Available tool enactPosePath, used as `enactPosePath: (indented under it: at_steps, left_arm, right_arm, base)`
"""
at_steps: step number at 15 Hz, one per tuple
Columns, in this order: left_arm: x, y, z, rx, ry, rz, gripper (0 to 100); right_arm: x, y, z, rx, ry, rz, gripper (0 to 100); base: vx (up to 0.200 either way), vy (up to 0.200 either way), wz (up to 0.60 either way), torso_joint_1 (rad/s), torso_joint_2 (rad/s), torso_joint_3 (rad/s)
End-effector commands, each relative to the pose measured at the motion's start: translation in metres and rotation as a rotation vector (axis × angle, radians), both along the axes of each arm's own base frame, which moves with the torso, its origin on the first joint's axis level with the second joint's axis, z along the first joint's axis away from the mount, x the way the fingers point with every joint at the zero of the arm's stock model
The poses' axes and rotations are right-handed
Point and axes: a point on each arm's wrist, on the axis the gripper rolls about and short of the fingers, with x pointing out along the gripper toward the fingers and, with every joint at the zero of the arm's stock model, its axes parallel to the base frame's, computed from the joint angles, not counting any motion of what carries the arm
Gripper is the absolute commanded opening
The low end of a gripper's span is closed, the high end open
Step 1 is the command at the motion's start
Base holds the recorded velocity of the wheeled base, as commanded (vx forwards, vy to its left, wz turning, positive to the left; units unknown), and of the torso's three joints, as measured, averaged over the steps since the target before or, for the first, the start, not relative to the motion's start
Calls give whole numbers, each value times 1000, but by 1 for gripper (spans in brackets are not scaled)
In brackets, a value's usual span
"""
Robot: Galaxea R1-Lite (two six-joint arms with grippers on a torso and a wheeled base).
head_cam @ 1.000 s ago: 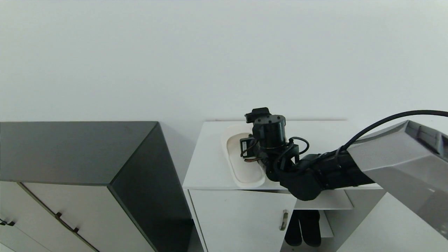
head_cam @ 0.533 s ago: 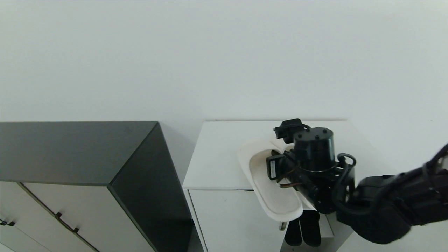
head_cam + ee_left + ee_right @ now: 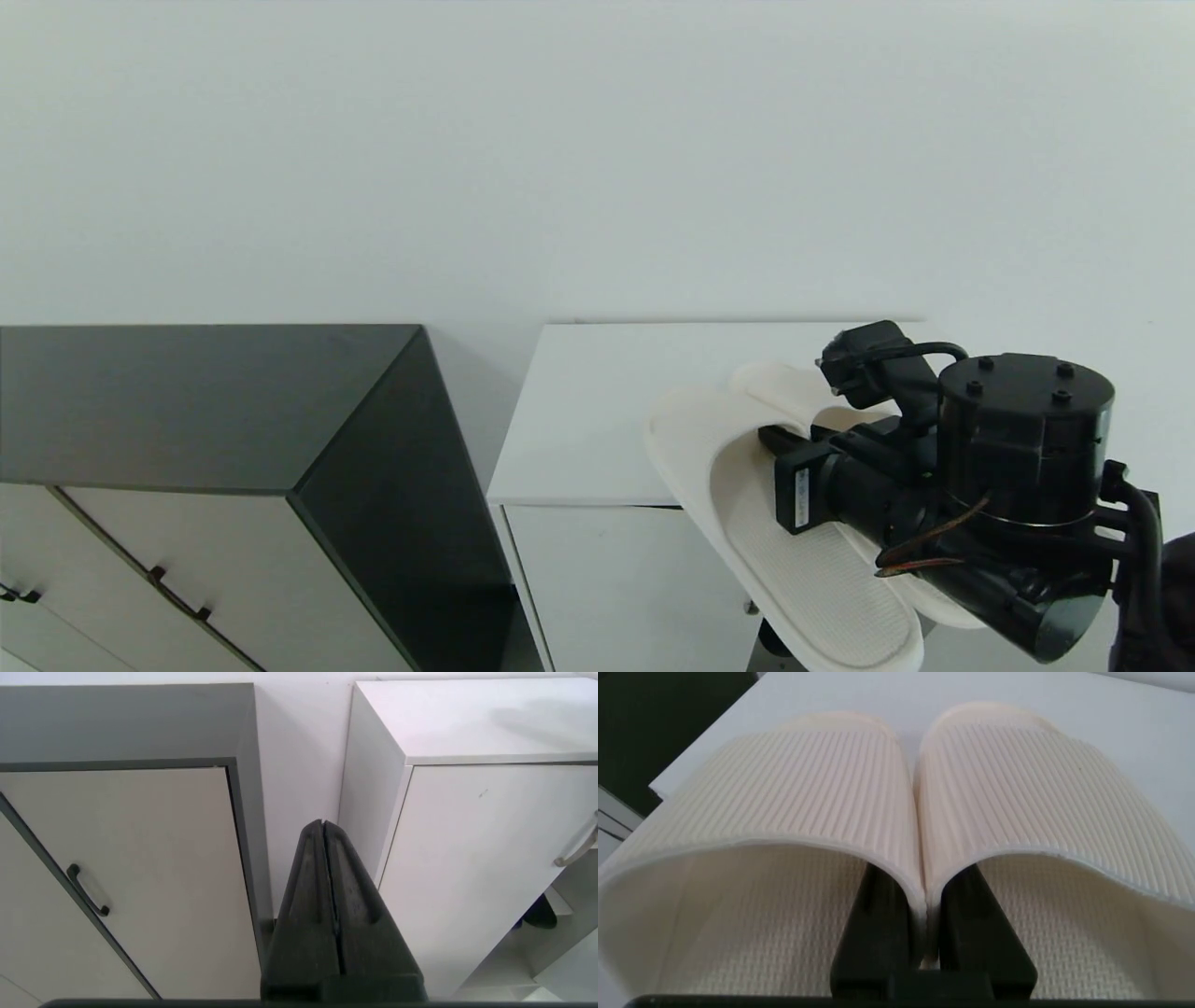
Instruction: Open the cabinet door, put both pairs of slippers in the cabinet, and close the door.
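Cream slippers (image 3: pixel 812 579), one pair, gripped by the right pincer (image 3: pixel 924 917) at the white cabinet (image 3: pixel 597 411).
Two cabinets stand side by side: a dark cabinet (image 3: pixel 187 401) to the left, the white one to the right. The two slippers lie side by side, toe ends over the white top, heels past its front edge and lower. Long axes run wall to robot, toes toward the wall. Right pincer is nearly closed, one finger inside each slipper, pinching the two touching strap walls. Left pincer (image 3: pixel 324 873) is fully closed on nothing, low before the gap between the cabinets.
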Motion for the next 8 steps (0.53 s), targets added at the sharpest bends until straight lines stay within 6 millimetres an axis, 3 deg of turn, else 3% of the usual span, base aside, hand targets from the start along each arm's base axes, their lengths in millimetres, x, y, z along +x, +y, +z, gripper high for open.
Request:
enactPosePath:
  at_steps: [1, 7, 8]
  left_arm:
    - [0, 0, 0, 0, 0, 0, 0]
    - [0, 0, 0, 0, 0, 0, 0]
    - [0, 0, 0, 0, 0, 0, 0]
  right_arm:
    - [0, -1, -1, -4, 0, -7, 0]
    - [5, -2, -4, -14, 7, -21, 0]
    - [5, -2, -4, -15, 6, -20, 0]
  base:
    - [0, 0, 0, 0, 0, 0]
    - [0, 0, 0, 0, 0, 0]
    - [-200, 0, 0, 2, -2, 2]
